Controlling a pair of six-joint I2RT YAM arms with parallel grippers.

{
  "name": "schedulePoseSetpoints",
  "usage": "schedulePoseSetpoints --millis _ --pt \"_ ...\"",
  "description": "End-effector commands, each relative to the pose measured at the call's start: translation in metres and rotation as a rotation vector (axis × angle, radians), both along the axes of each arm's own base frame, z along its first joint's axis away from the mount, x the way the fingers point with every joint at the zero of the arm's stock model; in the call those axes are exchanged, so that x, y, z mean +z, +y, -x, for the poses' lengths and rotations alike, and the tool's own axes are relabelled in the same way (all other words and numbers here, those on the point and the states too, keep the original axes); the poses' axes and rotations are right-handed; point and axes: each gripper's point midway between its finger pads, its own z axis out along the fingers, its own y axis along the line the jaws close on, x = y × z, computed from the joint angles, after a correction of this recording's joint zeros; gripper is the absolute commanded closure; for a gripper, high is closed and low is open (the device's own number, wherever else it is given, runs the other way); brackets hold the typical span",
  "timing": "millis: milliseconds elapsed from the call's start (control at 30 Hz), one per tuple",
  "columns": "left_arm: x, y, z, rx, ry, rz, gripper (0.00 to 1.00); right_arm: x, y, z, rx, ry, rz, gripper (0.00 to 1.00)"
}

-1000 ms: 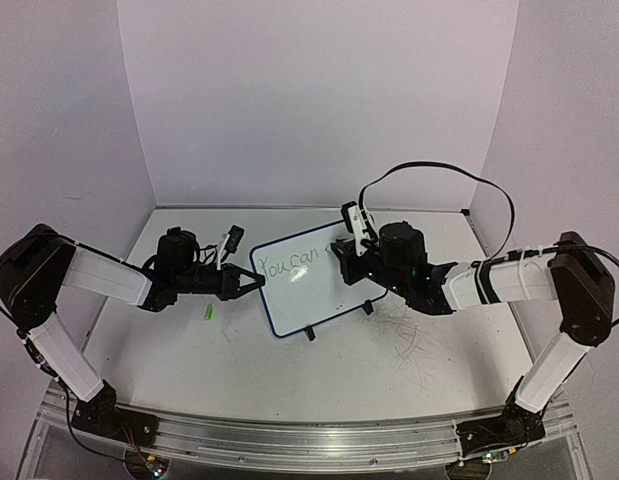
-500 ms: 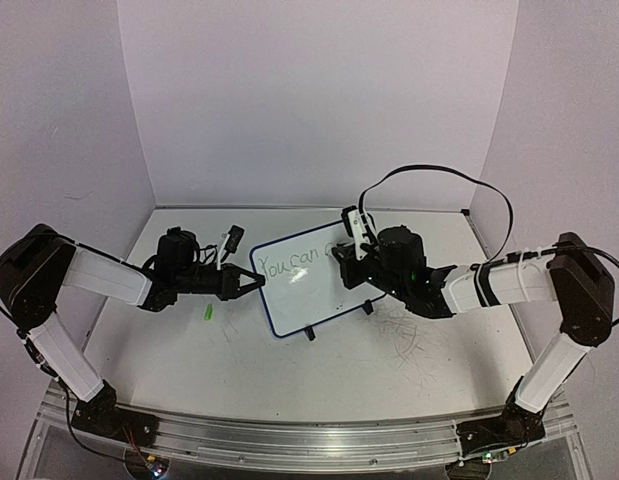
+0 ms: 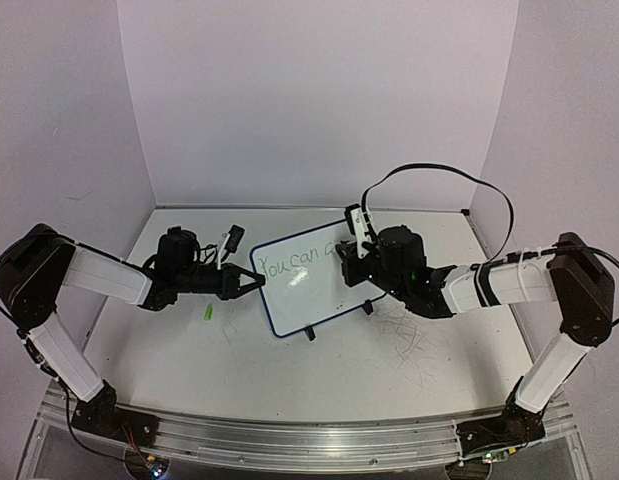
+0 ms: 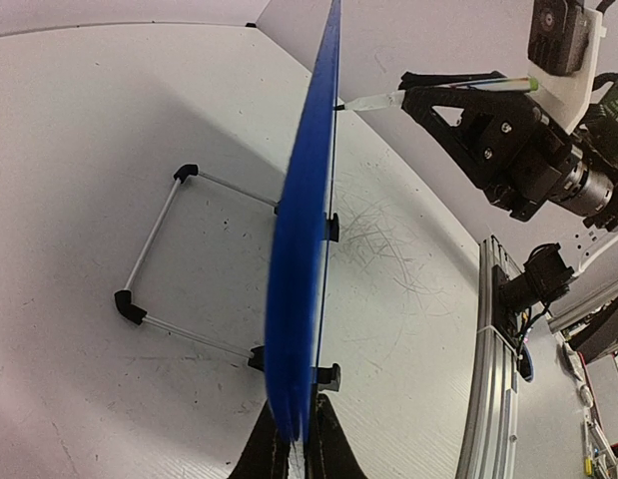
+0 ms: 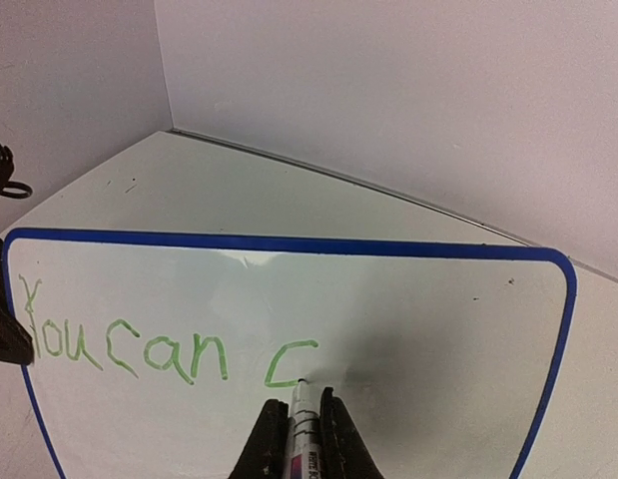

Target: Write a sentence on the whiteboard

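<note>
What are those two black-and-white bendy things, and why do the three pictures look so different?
They are robot arms, a left arm and a right arm, bolted to a table. The big picture looks down from a camera above them. The other two come from little cameras on each arm's wrist, so you see its own fingers up close. The left gripper pinches the edge of a small whiteboard to steady it. The right gripper holds a marker, its tip on the board, writing in green. The words read "You can" plus a "c". A small green thing, maybe the marker's cap, lies on the table.
</note>
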Motion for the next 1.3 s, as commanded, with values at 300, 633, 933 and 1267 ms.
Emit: schedulePoseSetpoints --millis 300,633,933,1267 --pt "-0.010 0.007 -0.010 0.049 -0.032 -0.070 1.00 0.025 -0.001 -0.014 -0.051 -0.062 -0.048 1.00" --pt "-0.011 0.007 -0.010 0.049 -0.031 -0.073 1.00 0.031 0.006 -0.015 -0.032 -0.071 -0.058 1.00" --pt "-0.011 0.007 -0.010 0.049 -0.032 -0.072 1.00 0.020 0.002 -0.014 -0.044 -0.052 -0.046 1.00" --pt "-0.010 0.007 -0.011 0.050 -0.035 -0.072 1.00 0.005 -0.007 -0.001 -0.036 -0.009 -0.044 1.00"
